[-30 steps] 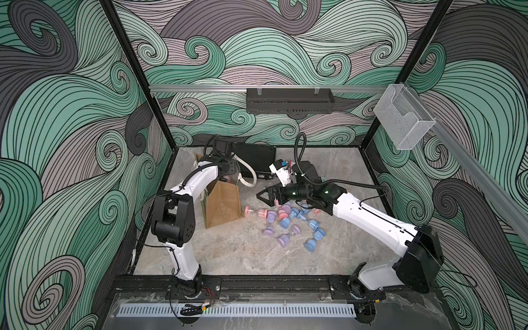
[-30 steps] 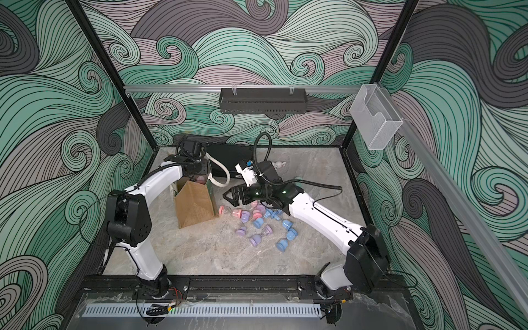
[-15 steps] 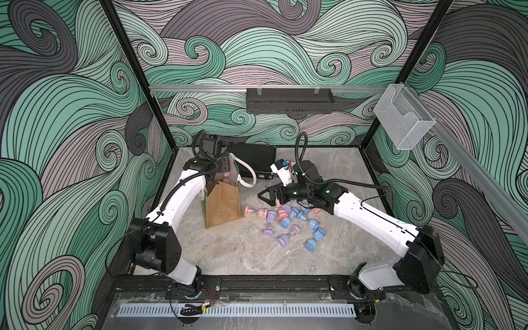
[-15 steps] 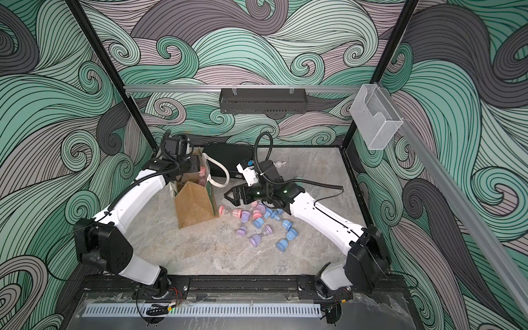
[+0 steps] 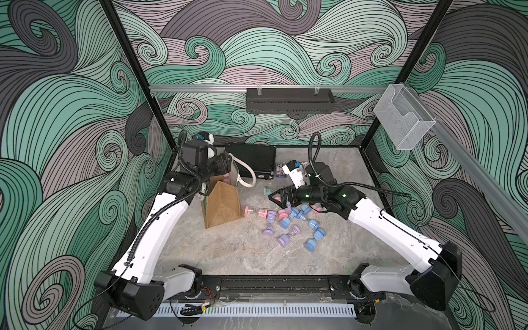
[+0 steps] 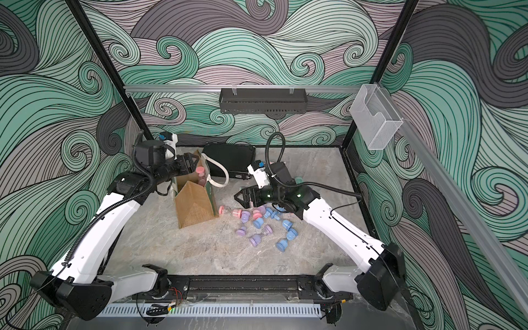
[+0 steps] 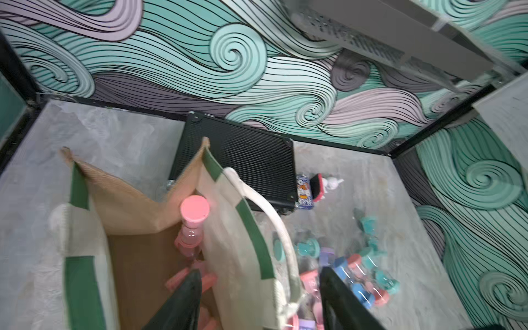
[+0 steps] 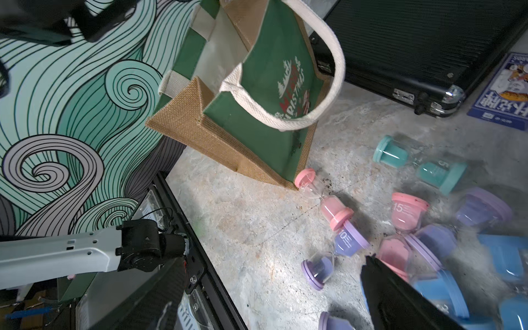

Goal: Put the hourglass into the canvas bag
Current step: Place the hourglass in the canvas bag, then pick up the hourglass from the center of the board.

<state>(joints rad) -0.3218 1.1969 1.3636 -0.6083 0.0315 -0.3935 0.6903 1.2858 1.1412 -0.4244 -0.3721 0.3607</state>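
Left pincer [image 7: 260, 271] hangs over the open mouth of the upright tan burlap canvas bag [image 5: 223, 205] with dark green panels and thick cream fabric handles. Its two dark fingers [image 7: 183, 300] are spread wide and pinch nothing; in the left wrist view the bag's lined wall and one handle show between them. Inside the bag, a pink hourglass with round plastic caps and a clear waist [image 7: 194, 213] stands roughly upright against a far corner, clear of the fingers. In a top view the hourglass [image 6: 201, 171] shows just within the rim. More pink shapes lie lower in the bag, too blurred to identify.

Right pincer [image 5: 278, 198] is likewise spread and holds nothing. It is poised well above a heap of loose hourglasses [image 5: 288, 220] in pink, purple, blue and teal, which lie on the grey marbled bench [image 5: 228, 257] just beside the bag. The nearest pink one [image 8: 323, 197] lies on its side with one cap at the bag's bottom corner. Behind the bag, a flat black ribbed case [image 5: 251, 161] lies against the back wall.
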